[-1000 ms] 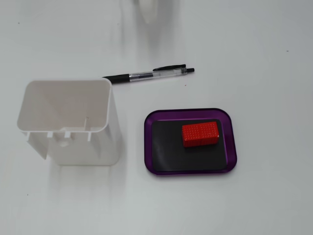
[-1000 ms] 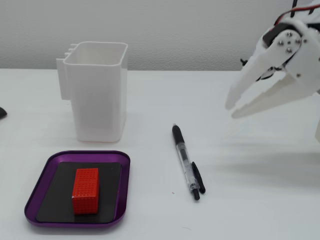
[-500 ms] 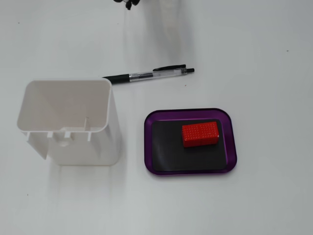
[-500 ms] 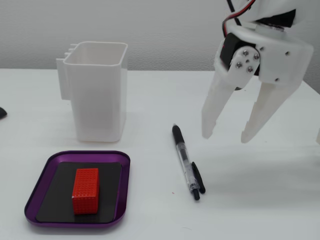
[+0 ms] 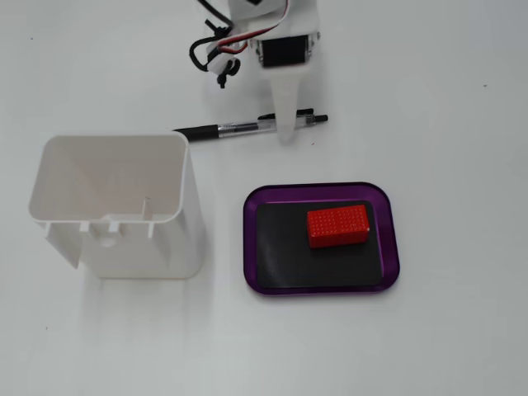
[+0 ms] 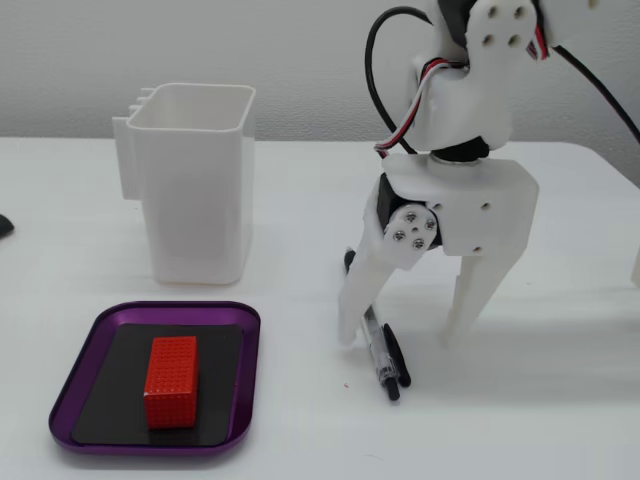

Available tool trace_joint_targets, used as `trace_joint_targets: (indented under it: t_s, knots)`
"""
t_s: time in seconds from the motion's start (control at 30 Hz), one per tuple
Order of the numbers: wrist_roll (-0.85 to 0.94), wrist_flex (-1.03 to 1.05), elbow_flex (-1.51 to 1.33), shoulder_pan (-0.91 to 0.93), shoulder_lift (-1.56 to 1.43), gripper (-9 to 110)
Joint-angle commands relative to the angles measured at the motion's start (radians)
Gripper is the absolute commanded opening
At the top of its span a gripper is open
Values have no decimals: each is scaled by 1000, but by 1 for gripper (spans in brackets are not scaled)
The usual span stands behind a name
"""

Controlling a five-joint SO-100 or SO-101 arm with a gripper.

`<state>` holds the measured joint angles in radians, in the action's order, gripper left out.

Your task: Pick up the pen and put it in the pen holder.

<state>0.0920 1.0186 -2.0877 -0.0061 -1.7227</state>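
Between the spread white fingers of the gripper [image 6: 405, 335], on the bare white table [image 6: 560, 420], lies the slim clear-barrelled ballpoint pen with black grip and clip [image 6: 381, 352]. One finger tip stands just beside the barrel, perhaps touching it; the other stands well apart on the far side, so the jaws are open and hold nothing. In a fixed view from above, the pen [image 5: 247, 127] lies flat with a white finger [image 5: 285, 111] crossing it toward the clip end, not at mid-length.

Step in hand, as judged: seating the jaws around the pen before closing. To do it well, the gripper should centre the barrel between both fingers, keep the tips down at the table surface, and close slowly; a round, smooth barrel is likely to roll or squirt out if only one finger drives it. Because the grasp falls toward the clip end, the long free part may droop on lifting, which should be allowed for.

Beyond the pen's grip end, away from the gripper, stands the tall white plastic pen holder, rectangular and open-topped [image 5: 115, 202]. Its rim is high, so the pen must clear it before being tipped in.

Near the gripper on the other side sits a purple metal tray with a black liner [image 5: 384, 272], carrying a red studded block [image 5: 338, 225]; both should be avoided.
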Motion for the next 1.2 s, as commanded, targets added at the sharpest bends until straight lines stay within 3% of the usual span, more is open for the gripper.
trace_joint_targets:
  t_s: [0.0, 0.17, 0.37, 0.7, 1.17]
  knots:
    - [11, -34, 35, 35, 6, 26]
    - [34, -44, 21, 48, 11, 22]
    - [44, -60, 29, 38, 11, -1]
    - [35, 55, 83, 37, -41, -1]
    - [29, 293, 440, 69, -472, -1]
